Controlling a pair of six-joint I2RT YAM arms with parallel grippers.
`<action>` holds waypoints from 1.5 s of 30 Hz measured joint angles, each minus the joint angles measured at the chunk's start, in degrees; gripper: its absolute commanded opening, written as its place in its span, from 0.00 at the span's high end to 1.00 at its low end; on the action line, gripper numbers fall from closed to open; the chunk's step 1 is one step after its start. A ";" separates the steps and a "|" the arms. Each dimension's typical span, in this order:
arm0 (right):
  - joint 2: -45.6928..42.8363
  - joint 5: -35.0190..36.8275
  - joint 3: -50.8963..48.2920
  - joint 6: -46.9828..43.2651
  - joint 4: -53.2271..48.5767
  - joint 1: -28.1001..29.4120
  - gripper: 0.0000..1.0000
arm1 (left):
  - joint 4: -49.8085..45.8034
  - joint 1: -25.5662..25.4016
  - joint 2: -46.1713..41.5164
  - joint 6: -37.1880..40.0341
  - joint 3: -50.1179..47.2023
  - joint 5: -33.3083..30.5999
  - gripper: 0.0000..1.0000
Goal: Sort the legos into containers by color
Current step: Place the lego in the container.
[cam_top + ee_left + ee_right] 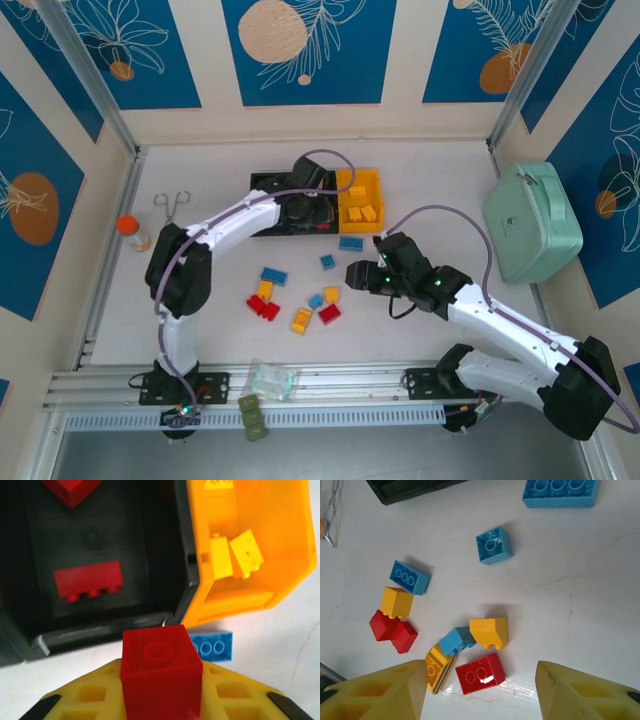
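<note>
My left gripper [161, 692] is shut on a red lego [160, 667] just short of the near rim of a black container [150, 617]. That container holds a red lego [89, 582]. Beside it the yellow container [280, 580] holds yellow legos [235, 555]. From above, the left gripper [305, 205] is at the containers' front edge [262, 182]. My right gripper [352, 275] stands open above the loose legos. Between its fingers [375, 692] and below them lies a red lego [480, 674], with a yellow one [490, 631] and a blue one [456, 640] just beyond.
More loose legos lie scattered on the table: blue [350, 242], [274, 274], red [263, 307], yellow [301, 320]. A mint-green case [532, 222] stands at the right. Scissors [171, 204] and an orange-capped bottle [133, 232] lie at the left, a clear bag [272, 378] near the front rail.
</note>
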 measured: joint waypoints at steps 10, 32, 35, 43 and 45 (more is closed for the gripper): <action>-3.91 0.22 -2.71 0.87 -1.29 -1.57 0.41 | -2.56 1.38 8.44 1.07 8.31 0.00 0.72; -1.64 0.87 -2.19 1.05 -2.03 -1.77 0.39 | -3.63 1.73 6.08 2.40 6.71 -0.22 0.48; 1.25 1.95 -0.72 0.85 -2.97 -1.95 0.33 | -2.10 1.73 1.33 2.56 2.03 0.28 0.47; 9.16 5.20 4.17 -0.98 -3.65 -3.41 0.22 | 4.09 1.70 -13.38 2.29 -14.03 2.34 0.40; 11.28 5.92 5.42 -1.60 -3.45 -3.80 0.20 | 5.60 1.70 -16.41 2.23 -18.32 2.78 0.38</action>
